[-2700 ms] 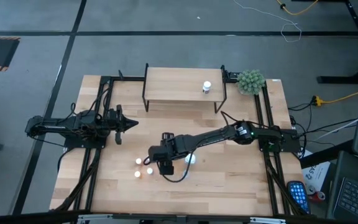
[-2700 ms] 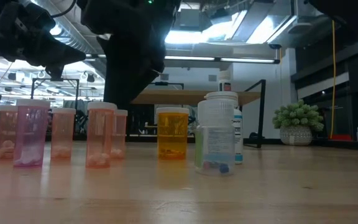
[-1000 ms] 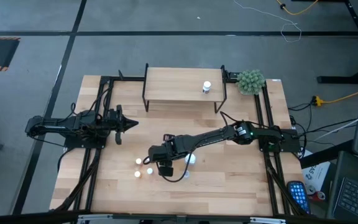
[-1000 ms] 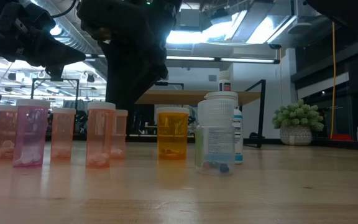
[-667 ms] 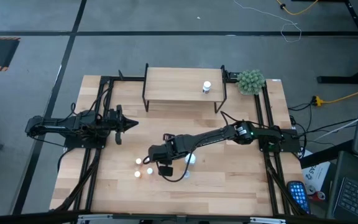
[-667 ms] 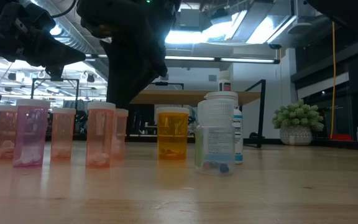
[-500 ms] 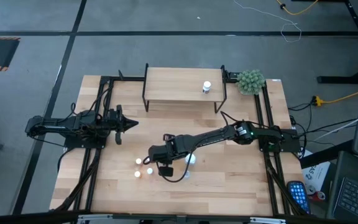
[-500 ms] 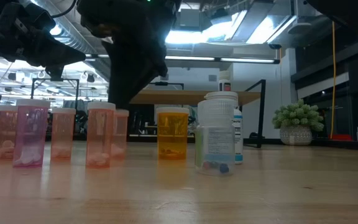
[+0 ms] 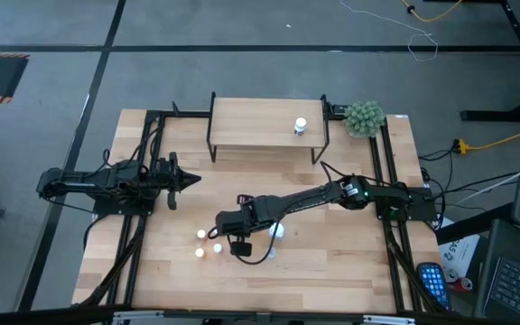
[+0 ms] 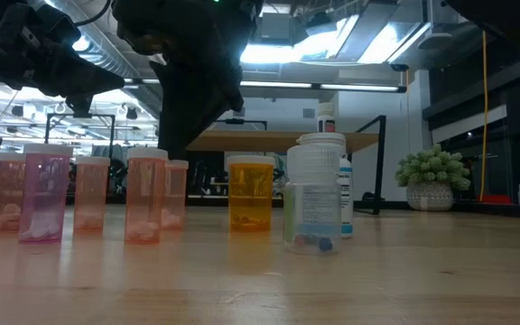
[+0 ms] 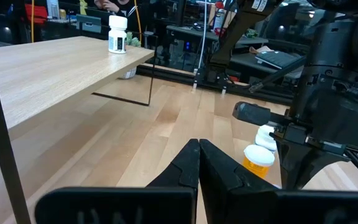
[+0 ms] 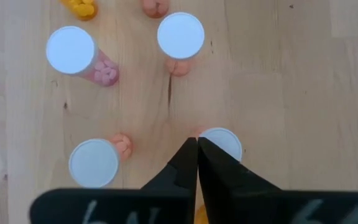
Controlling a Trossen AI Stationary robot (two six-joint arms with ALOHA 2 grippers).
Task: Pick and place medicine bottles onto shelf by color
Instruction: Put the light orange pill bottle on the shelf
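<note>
Several white-capped medicine bottles stand upright on the tabletop: pink and pale red ones (image 10: pixel 45 194) (image 10: pixel 145 194), an orange one (image 10: pixel 251 192) and a larger clear one (image 10: pixel 316 194). The shelf (image 9: pixel 267 126) stands at the far edge with one white bottle (image 9: pixel 301 126) on its top. My right gripper (image 12: pixel 196 142) is shut and points down over the bottle cluster (image 9: pixel 208 242). Its tips are next to a white cap (image 12: pixel 224 143). My left gripper (image 9: pixel 192 179) is shut and empty at the table's left, level above the table.
A green fuzzy plant ball (image 9: pixel 365 118) sits at the far right corner beside the shelf. Black rails (image 9: pixel 143 226) run along both table sides. The left wrist view shows the shelf top (image 11: pixel 42 68) and my right arm (image 11: pixel 328 93) over the bottles.
</note>
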